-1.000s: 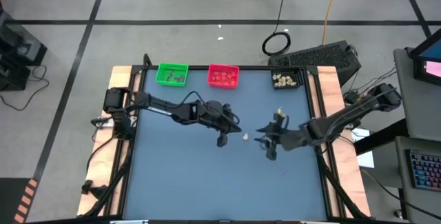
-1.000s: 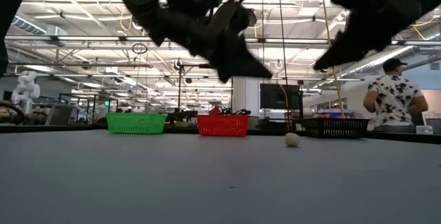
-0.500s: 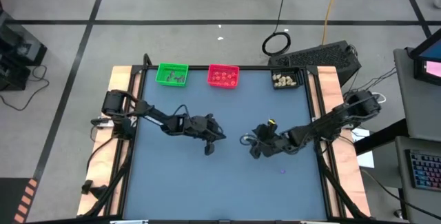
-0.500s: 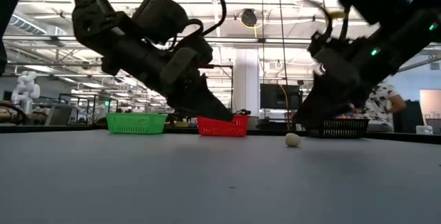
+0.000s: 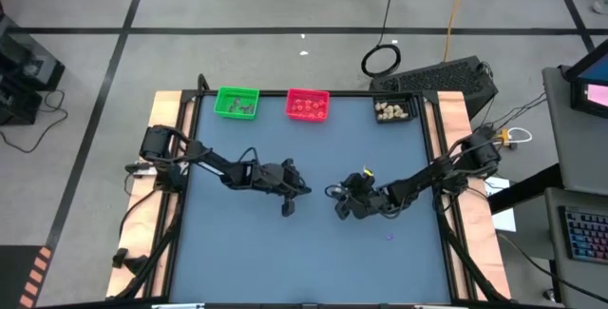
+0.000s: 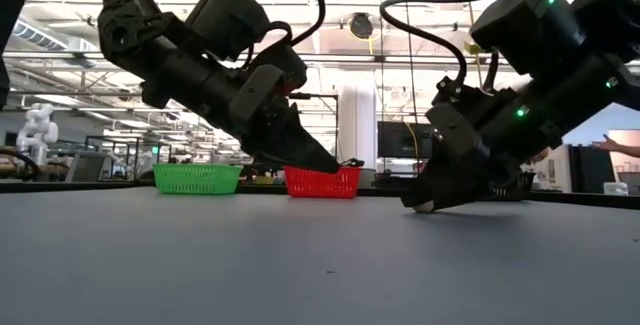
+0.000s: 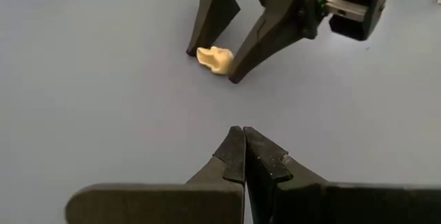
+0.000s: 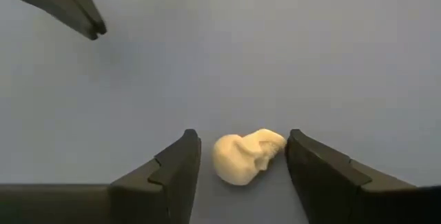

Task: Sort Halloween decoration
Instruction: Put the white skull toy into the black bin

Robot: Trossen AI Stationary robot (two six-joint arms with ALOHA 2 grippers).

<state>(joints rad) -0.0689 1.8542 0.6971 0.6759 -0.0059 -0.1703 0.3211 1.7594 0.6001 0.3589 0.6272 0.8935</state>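
From above, the cream-white trinket cannot be made out at all: the right gripper (image 5: 337,204) covers the spot where it lies, near the middle of the blue-grey table (image 5: 247,261). The wrist cameras supply what the overhead look hides. Between the right gripper's (image 8: 238,158) spread fingers (image 8: 176,165) sits the cream-white trinket (image 8: 247,156), a small lumpy piece like a tiny skull, lying on the mat with a gap on the left side only, its right end meeting the right-hand finger. The left wrist camera sees the same pairing from across the table: the trinket (image 7: 214,58) between the two dark fingertips of the right gripper (image 7: 213,48), whose tips are down at the surface.

The left gripper (image 7: 242,156) has its fingers pressed together with nothing between them, and hangs just above the table a short way in front of the trinket. From table height its tip (image 6: 325,163) is clear of the surface, while the right gripper (image 6: 425,203) reaches down to it; a pale speck shows at its tip there, too small to be sure of.

Along the far edge stand a green tray (image 5: 237,102), a red tray (image 5: 307,105) and a black tray (image 5: 395,109), each with small pieces inside that are hard to tell apart. Behind is a large workshop hall with ceiling lights, and a person's arm (image 6: 620,145) is cut off at the right edge.
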